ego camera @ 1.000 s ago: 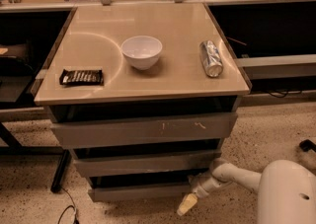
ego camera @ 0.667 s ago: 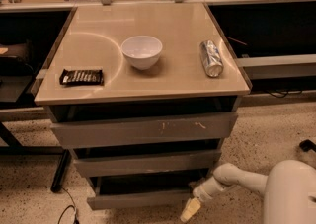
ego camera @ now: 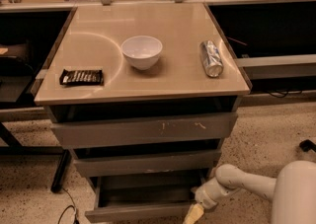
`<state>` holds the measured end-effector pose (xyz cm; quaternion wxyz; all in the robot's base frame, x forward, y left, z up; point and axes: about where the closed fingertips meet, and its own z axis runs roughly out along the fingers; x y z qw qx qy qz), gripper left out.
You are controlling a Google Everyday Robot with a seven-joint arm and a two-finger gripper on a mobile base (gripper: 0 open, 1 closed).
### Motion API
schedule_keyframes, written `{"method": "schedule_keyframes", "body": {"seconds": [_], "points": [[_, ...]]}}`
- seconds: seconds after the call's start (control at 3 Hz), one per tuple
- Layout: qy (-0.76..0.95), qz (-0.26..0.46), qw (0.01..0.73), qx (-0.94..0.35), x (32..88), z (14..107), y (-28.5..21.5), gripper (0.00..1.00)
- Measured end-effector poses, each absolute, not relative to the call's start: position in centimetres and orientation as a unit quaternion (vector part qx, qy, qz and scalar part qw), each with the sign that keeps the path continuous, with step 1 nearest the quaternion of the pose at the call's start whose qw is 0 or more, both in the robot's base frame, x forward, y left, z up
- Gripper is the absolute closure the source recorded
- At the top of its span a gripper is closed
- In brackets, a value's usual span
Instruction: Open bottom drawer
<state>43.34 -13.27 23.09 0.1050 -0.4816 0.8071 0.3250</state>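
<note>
- Three grey drawers sit under my table, which carries one white bowl, one can and one wrapped bar.
- The bottom drawer, lowest of the stack, stands pulled out.
- My end effector sits at its right front corner; I cannot tell how wide it is.

— What sits on the table?
— A white bowl, upright near the middle. A silver can lies on its side by the right edge, and a dark snack bar lies flat at front left. All are well apart.
— And lower down?
— A scratched grey drawer front, with a plainer grey front beneath it. The pincer hangs at front right, near the speckled floor.
</note>
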Motion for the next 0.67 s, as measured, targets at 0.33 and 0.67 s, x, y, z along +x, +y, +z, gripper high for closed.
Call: {"method": "schedule_keyframes", "body": {"seconds": [0.33, 0.67], "points": [[0.802, 0.333, 0.099, -0.486, 43.2, 22.5, -12.9, 0.00], [0.789, 0.342, 0.067, -0.505, 41.0, 21.8, -12.9, 0.00]]}}
